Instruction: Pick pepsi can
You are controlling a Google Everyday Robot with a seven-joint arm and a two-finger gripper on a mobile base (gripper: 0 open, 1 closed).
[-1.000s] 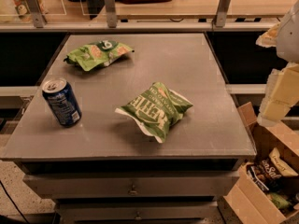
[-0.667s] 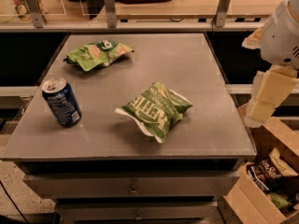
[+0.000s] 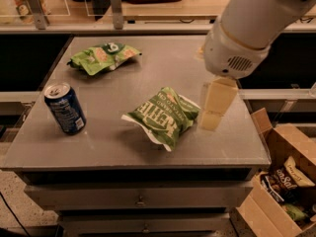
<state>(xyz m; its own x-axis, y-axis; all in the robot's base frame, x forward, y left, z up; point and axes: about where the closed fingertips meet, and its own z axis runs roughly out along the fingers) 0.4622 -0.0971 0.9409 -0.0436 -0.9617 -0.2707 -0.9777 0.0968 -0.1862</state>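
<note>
The pepsi can stands upright near the front left of the grey table. It is dark blue with a silver top and white print. My gripper hangs from the white arm over the right part of the table, far to the right of the can. A green snack bag lies between the gripper and the can. The gripper holds nothing that I can see.
A second green snack bag lies at the back left of the table. An open cardboard box with snack packets stands on the floor at the right. A counter with posts runs behind the table.
The arm has swung left from the right edge of the view to over the table's right side, and the gripper has come in with it. The can and both bags have not moved.
</note>
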